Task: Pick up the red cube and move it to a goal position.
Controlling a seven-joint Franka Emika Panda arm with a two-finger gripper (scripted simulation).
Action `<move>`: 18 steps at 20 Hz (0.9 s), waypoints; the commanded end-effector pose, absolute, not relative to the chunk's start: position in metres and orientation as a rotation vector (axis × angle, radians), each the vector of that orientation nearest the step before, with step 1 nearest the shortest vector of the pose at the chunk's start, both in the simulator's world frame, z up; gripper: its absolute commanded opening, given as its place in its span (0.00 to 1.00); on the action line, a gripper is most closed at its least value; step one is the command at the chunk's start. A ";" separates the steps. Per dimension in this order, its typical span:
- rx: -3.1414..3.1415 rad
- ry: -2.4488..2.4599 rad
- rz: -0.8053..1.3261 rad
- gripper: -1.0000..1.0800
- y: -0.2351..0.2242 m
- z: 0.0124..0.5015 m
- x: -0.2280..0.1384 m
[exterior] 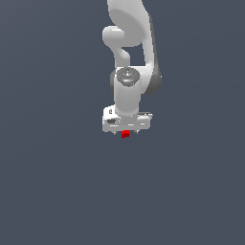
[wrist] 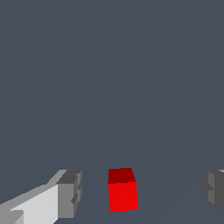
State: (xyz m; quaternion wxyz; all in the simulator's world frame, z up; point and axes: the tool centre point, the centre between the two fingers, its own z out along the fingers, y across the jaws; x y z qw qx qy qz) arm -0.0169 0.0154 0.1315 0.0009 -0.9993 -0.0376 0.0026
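Note:
The red cube [exterior: 125, 134] is a tiny bright red block just under the white gripper [exterior: 126, 132] in the exterior view. In the wrist view the red cube [wrist: 122, 194] sits between the two grey fingertips [wrist: 70, 192], with clear gaps on both sides. The gripper [wrist: 142, 192] is open around the cube and does not touch it. The cube is nearer to one fingertip than to the other. The white arm reaches down from the top of the exterior view.
The flat dark grey-blue surface [exterior: 57, 182] spreads all around. No other object shows in either view.

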 end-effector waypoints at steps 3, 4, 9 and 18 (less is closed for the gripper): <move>-3.137 -0.146 0.007 0.96 0.016 0.107 -0.035; -3.136 -0.153 0.007 0.96 0.016 0.100 -0.040; -3.134 -0.190 0.004 0.96 0.016 0.066 -0.063; -3.132 -0.230 0.001 0.96 0.015 0.028 -0.088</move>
